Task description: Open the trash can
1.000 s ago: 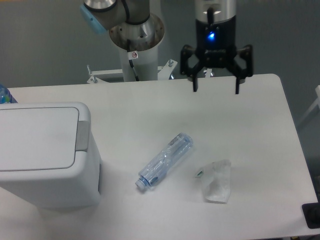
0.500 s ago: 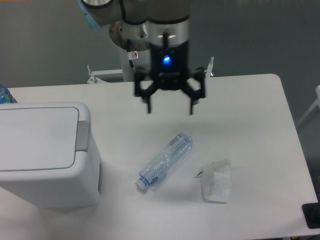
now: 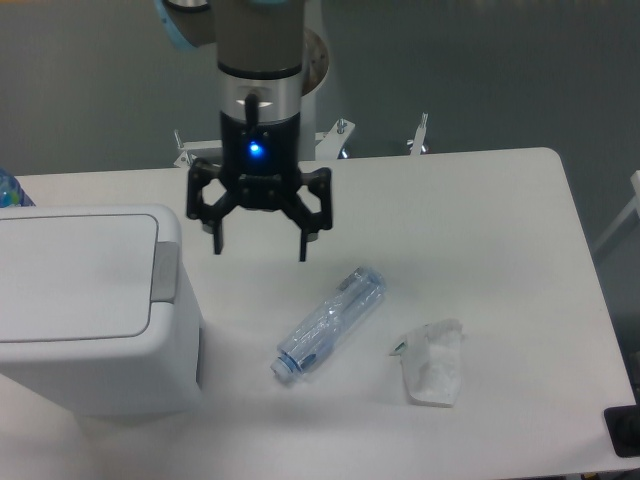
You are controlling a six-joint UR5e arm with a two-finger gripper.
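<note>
The gripper [image 3: 260, 243] hangs above the table [image 3: 500, 220] with its jaws spread wide and nothing between them. The bin [image 3: 95, 305] sits at the table's left edge, at about eight o'clock from the gripper, lid down; its grey tab [image 3: 165, 271] runs front to back along the lid's right side, the side nearest the gripper. Nothing lies between them. A bottle [image 3: 332, 320] at five o'clock and a crumpled bag [image 3: 433, 362] beyond it stay clear of that path.
</note>
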